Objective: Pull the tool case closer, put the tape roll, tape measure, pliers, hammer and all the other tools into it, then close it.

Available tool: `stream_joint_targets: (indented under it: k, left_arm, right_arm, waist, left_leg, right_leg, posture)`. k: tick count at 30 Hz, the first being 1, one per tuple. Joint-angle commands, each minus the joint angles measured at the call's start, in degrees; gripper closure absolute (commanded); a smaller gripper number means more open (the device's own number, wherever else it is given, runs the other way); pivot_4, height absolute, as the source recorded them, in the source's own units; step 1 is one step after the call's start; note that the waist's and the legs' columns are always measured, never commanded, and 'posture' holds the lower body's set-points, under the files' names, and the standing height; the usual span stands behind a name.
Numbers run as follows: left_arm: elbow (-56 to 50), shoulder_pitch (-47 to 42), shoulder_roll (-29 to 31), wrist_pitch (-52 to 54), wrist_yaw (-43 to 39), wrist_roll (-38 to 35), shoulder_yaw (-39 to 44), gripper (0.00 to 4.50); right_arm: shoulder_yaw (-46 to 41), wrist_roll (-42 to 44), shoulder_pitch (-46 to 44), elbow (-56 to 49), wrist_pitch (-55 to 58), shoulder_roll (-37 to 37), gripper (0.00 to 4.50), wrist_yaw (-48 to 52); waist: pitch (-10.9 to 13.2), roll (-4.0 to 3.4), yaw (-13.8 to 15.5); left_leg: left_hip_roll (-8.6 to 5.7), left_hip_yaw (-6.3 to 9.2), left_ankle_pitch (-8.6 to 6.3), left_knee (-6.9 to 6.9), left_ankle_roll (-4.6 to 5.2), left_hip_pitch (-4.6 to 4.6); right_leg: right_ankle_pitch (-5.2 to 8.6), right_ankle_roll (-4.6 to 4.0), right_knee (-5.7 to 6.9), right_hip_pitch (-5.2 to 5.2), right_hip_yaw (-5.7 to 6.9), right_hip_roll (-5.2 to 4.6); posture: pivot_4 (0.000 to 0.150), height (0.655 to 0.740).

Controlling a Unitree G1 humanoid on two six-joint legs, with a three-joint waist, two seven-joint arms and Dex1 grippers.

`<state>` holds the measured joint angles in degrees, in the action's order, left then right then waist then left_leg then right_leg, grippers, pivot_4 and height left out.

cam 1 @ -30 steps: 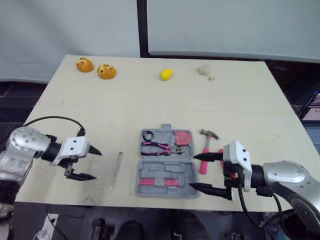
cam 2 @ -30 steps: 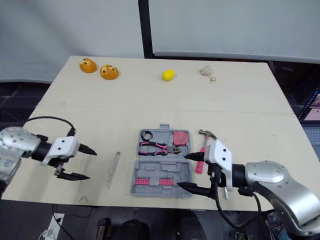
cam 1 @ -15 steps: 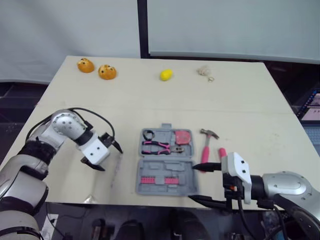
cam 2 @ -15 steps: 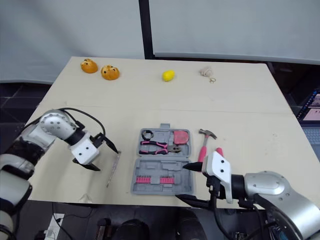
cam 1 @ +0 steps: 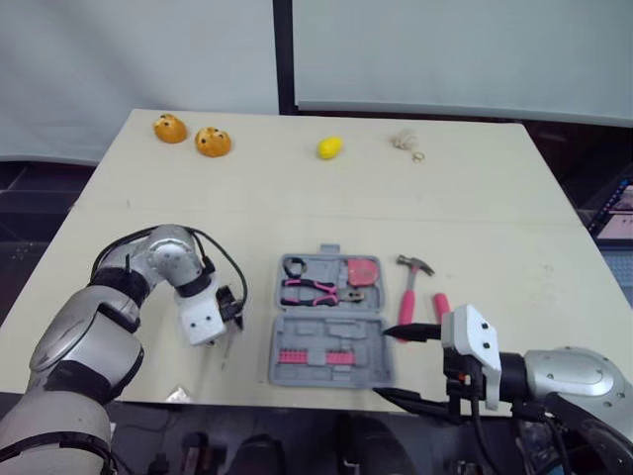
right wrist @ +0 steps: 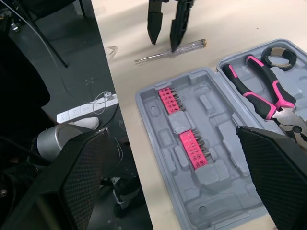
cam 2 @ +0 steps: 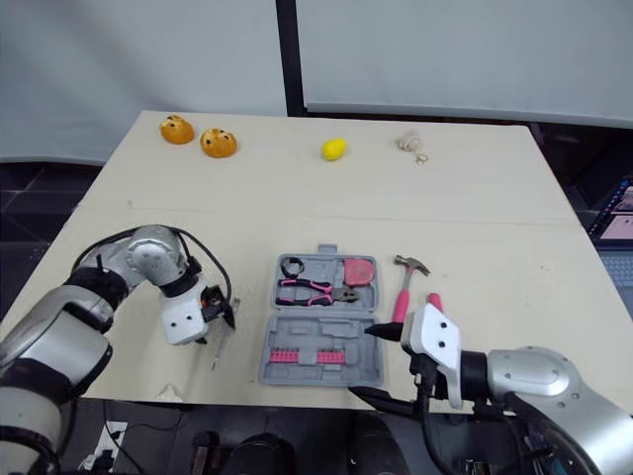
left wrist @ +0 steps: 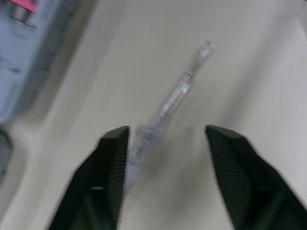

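Our left gripper point(left wrist: 167, 130) hangs over the clear screwdriver point(left wrist: 184, 88), with its two fingers half open around it. The screwdriver lies flat on the table point(cam 1: 297, 208), just left of the open tool case point(cam 1: 341, 332). Our right gripper point(cam 1: 384, 362) is spread wide, by the case's near right corner.

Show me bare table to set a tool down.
Free: the wide band between tool case and lemon; also right of the hammer. Crowded: left of the case, where the left gripper straddles the screwdriver, and by the right gripper at its front.
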<state>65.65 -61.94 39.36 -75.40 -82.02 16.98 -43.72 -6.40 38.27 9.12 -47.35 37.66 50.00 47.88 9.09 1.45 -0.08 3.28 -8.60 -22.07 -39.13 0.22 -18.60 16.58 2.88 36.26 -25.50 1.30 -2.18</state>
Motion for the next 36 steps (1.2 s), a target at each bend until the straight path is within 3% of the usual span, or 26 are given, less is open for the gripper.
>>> stream_joint_targets:
  k: [1, 2, 6, 10, 13, 16, 19, 23, 26, 30, 33, 36]
  left_arm:
    - [1.6, -1.8, -0.7, -0.6, 5.0, 5.8, 0.1, 4.05]
    - [2.0, -2.0, -0.9, -0.6, 5.7, 6.5, 0.2, 4.44]
    - [3.4, -1.4, -0.9, 0.0, 2.0, 2.4, 1.9, 4.44]
    - [1.6, 0.6, 1.3, 9.1, -8.6, -7.7, 7.3, 4.44]
    - [-4.4, 3.4, 5.2, 22.7, -10.5, -14.7, 9.9, 4.44]
    - [-19.3, 10.3, 12.6, 42.2, -10.5, -25.0, 10.9, 4.44]
    - [-35.5, 18.9, 20.2, 61.2, -10.0, -30.1, 15.4, 4.44]
    - [-54.7, 30.7, 27.9, 86.4, -2.1, -37.6, 22.6, 4.44]
    - [-63.7, 38.3, 28.9, 85.9, 1.7, -39.0, 29.9, 4.44]
    - [-63.7, 39.9, 28.6, 78.2, -0.2, -34.1, 32.3, 4.44]
    - [-57.3, 36.1, 25.8, 65.9, -3.3, -28.9, 30.5, 3.6]
    - [-47.0, 29.2, 20.8, 48.3, -7.3, -22.8, 26.6, 2.28]
  right_arm:
    - [-2.5, 1.3, 0.9, -3.3, 0.0, 0.0, 0.0, -1.5]
    - [-2.7, 1.4, 1.1, -3.5, 0.1, 0.0, 0.0, -1.7]
    - [-2.7, 1.6, 1.4, -3.9, 0.1, -0.1, 0.0, -2.3]
    - [-2.0, 1.7, 0.7, -3.5, -0.2, -0.1, 0.0, -2.1]
    - [-1.1, 1.4, -0.1, -2.5, -0.7, -0.1, 0.0, -1.6]
    - [0.2, 1.1, -1.6, -1.0, -1.3, 0.1, 0.0, -0.2]
    - [1.8, 0.6, -3.8, 1.0, -2.2, 0.1, 0.0, 1.6]
    - [4.4, -0.4, -7.5, 4.4, -3.6, -0.8, 0.0, 3.3]
    - [6.2, -1.3, -9.7, 6.9, -4.9, -1.3, 0.0, 4.7]
    - [7.5, -1.9, -11.4, 8.6, -5.6, -1.7, 0.0, 5.8]
    - [7.8, -2.3, -11.7, 8.8, -5.7, -1.9, 0.0, 5.8]
    - [6.9, -2.0, -10.4, 7.3, -5.3, -1.7, 0.0, 4.7]
  waist:
    - [0.0, 0.01, 0.0]
    - [0.0, 0.01, 0.0]
    - [0.0, 0.02, 0.0]
    - [0.0, 0.02, -0.2]
    - [0.0, 0.02, -0.3]
    - [0.0, 0.01, -0.7]
    - [0.0, 0.01, -1.4]
    - [0.0, 0.02, -1.5]
    - [0.0, 0.01, -1.3]
    - [0.0, 0.01, -0.3]
    - [0.1, -0.03, 0.1]
    - [0.0, -0.01, 0.3]
  left_leg:
    - [-0.01, 0.0, -0.02, 0.0, 0.04, 0.0]
    - [0.01, 0.0, -0.01, 0.0, 0.05, 0.0]
    - [0.21, 0.0, 0.02, -0.02, 0.04, -0.03]
    - [0.21, -0.03, 0.02, -0.03, 0.03, -0.01]
    - [0.26, -0.05, 0.02, -0.03, 0.03, 0.02]
    - [0.33, -0.04, 0.03, -0.03, 0.01, 0.05]
    - [0.38, -0.03, 0.05, -0.03, -0.04, 0.09]
    - [0.34, -0.04, 0.07, -0.04, -0.07, 0.12]
    - [0.33, -0.07, 0.08, -0.04, -0.09, 0.15]
    - [0.28, -0.12, 0.1, -0.04, -0.13, 0.17]
    - [0.24, -0.24, 0.09, -0.03, -0.15, 0.21]
    - [0.13, -0.56, 0.09, -0.03, -0.15, 0.2]
  right_leg:
    - [-0.01, 0.01, 0.0, 0.0, 0.0, -0.02]
    - [-0.01, 0.02, 0.0, 0.0, -0.01, -0.04]
    - [-0.03, 0.05, -0.02, 0.0, 0.05, -0.07]
    - [-0.03, 0.05, 0.01, 0.0, 0.09, 0.02]
    - [-0.03, 0.05, 0.04, 0.0, -0.01, 0.23]
    - [-0.02, 0.03, 0.09, 0.0, -0.12, 0.28]
    - [0.03, -0.04, 0.22, 0.0, -0.11, -0.08]
    - [0.04, -0.06, 0.26, 0.0, -0.14, -0.09]
    - [0.05, -0.07, 0.27, 0.0, -0.16, -0.11]
    - [0.05, -0.07, 0.26, 0.01, -0.15, -0.11]
    - [0.06, -0.09, 0.25, 0.0, -0.11, 0.08]
    - [0.06, -0.09, 0.24, 0.0, -0.05, 0.26]
  posture:
    - [0.15, 0.737]
    - [0.15, 0.737]
    - [0.15, 0.737]
    - [0.15, 0.737]
    - [0.15, 0.737]
    - [0.15, 0.737]
    - [0.15, 0.737]
    - [0.15, 0.737]
    - [0.15, 0.737]
    - [0.15, 0.737]
    - [0.15, 0.737]
    - [0.15, 0.737]
